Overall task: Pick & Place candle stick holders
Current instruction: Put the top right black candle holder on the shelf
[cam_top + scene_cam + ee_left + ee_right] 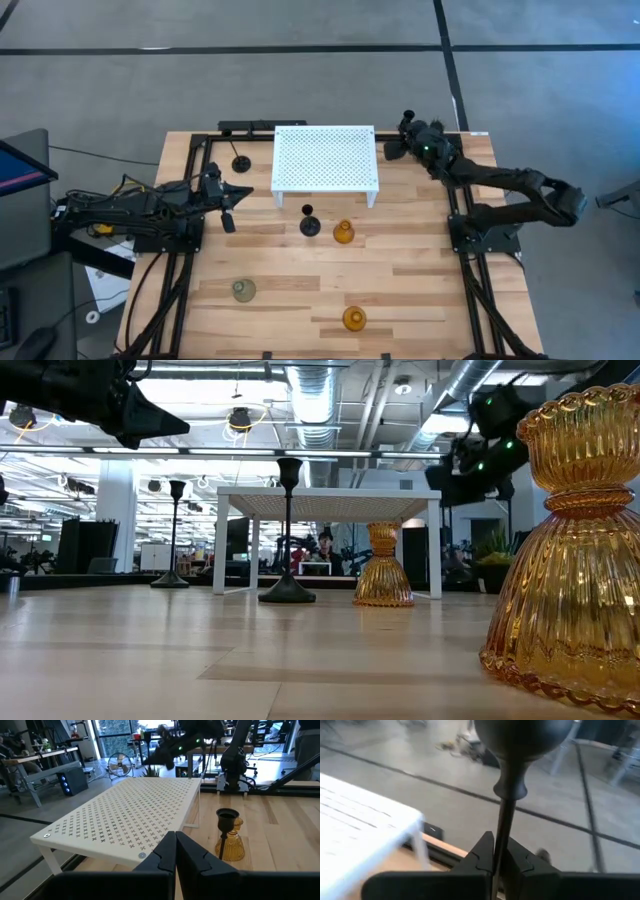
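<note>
Waiting at the table's left edge, the left gripper (232, 196) hangs clenched on nothing, its dark fingers pressed together in its own wrist view, pointed toward the white perforated stand (325, 160). Just behind it, near the stand's left legs, a thin black holder (240, 162) stands upright and untouched. In front of the stand, a second black holder (308, 224) and an amber glass holder (343, 233) stand just beside each other. Nearer the front edge sit a grey-green glass holder (243, 290) and another amber glass holder (354, 319), well apart from one another.

At the far right corner, beyond the stand's right side, the right gripper (498, 862) is grasping the third black holder (512, 780) by its thin stem, its fingers closed on it below the cup. By this evidence the pick step is in hand: the grip looks made, the carry just begun.

The move now under way calls for a straight lift, keeping the slender stem upright between the fingers, then a swing toward wherever it belongs; the pictures do not show that spot. The stand's right edge and legs lie close by the gripper's likely path, and a potted plant (150, 771) shows behind the stand.
</note>
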### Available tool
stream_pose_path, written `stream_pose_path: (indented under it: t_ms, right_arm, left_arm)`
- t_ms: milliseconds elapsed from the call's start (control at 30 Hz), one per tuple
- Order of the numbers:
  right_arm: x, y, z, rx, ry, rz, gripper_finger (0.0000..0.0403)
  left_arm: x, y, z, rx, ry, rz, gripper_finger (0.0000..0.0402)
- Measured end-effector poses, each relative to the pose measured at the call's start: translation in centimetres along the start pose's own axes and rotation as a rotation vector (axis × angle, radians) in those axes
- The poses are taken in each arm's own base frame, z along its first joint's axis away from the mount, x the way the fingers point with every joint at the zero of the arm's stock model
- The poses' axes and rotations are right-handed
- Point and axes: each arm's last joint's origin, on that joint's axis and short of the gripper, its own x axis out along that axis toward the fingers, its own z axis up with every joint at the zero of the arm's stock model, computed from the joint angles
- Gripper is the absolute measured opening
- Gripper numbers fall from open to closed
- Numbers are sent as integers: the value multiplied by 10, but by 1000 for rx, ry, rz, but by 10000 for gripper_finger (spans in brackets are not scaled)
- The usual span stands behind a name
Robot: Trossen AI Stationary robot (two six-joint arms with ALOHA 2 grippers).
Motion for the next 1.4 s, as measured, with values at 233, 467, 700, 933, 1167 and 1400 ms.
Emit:
stream_pose_path:
  t_ms: [233, 467, 700, 933, 1167, 1400]
  right_arm:
    - [-25, -8, 20, 18, -85, 109, 2]
    - [-45, -10, 42, -41, -24, 130, 1]
    - [-67, -2, 81, -156, 32, 213, 1]
    - [-92, 5, 128, -195, 16, 370, 0]
    - [-89, 33, 147, -256, -1, 558, 0]
    - [-81, 53, 153, -330, -5, 619, 0]
  left_arm:
    - [0, 0, 0, 0, 0, 0, 4]
    - [0, 0, 0, 0, 0, 0, 4]
    - [4, -1, 5, -6, -15, 1, 4]
    - [26, -6, 41, 71, 16, 3, 4]
    - [67, -4, 61, 128, 106, 85, 4]
    - [95, 24, 58, 110, 76, -20, 4]
